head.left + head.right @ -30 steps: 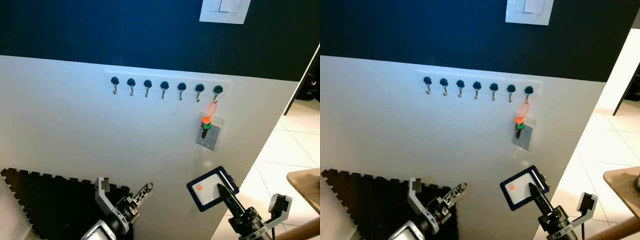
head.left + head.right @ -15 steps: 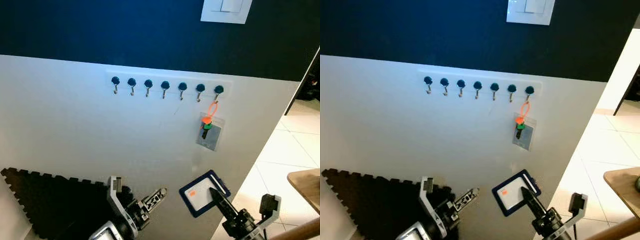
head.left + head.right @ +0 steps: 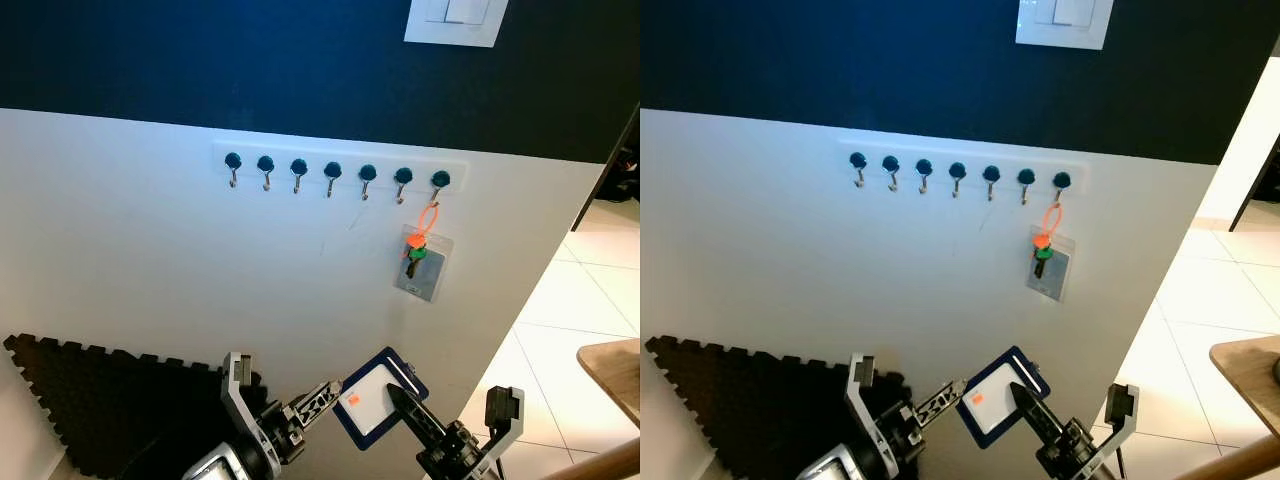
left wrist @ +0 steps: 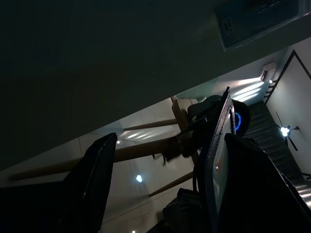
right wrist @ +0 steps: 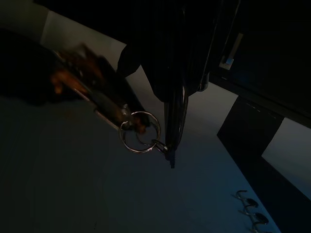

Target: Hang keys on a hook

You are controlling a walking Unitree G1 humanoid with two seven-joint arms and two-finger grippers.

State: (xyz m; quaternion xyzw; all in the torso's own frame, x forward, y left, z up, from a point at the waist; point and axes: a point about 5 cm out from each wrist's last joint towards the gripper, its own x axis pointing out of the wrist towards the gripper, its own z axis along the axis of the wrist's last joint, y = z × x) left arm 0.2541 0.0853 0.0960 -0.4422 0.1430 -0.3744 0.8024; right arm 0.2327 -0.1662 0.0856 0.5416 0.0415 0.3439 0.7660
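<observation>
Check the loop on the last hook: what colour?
Orange loop, clearest in the left eye view.

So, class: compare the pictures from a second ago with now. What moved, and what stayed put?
The right pincer, shut on the blue-framed card holder, carried it toward the robot's left and lower. The left pincer shifted right to meet it; its tips now reach the card's edge. The hook rail and the hung badge with keys stayed as they were.

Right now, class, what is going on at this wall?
The right gripper holds a blue-framed white card holder with a key ring, low before the white wall. The left gripper reaches toward it, fingers open. Above, a row of dark-knobbed hooks already carries an orange-looped key pouch on its rightmost hook.
</observation>
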